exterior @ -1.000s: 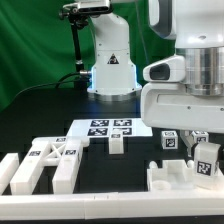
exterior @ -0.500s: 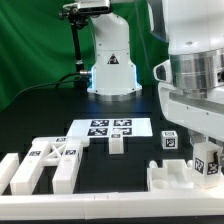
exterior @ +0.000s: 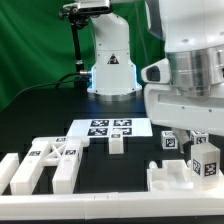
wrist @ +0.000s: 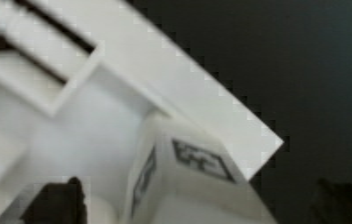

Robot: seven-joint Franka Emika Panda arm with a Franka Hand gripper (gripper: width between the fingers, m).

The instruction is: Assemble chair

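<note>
Tagged chair block (exterior: 207,160) stands upright at the exterior view's right, close against the notched base part (exterior: 172,180). The gripper (wrist: 199,200) straddles it, jaws spread wide, holding nothing, so the turning looks only part done. Next: turn back, grip the block again and turn it further. Versus half a second ago, the gripper has levelled out and the block has turned and shifted slightly left.

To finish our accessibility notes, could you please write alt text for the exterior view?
A large white robot arm hangs over tagged white chair parts at the exterior view's right of a black table. More tagged parts lie at the left, the marker board in the middle.
</note>
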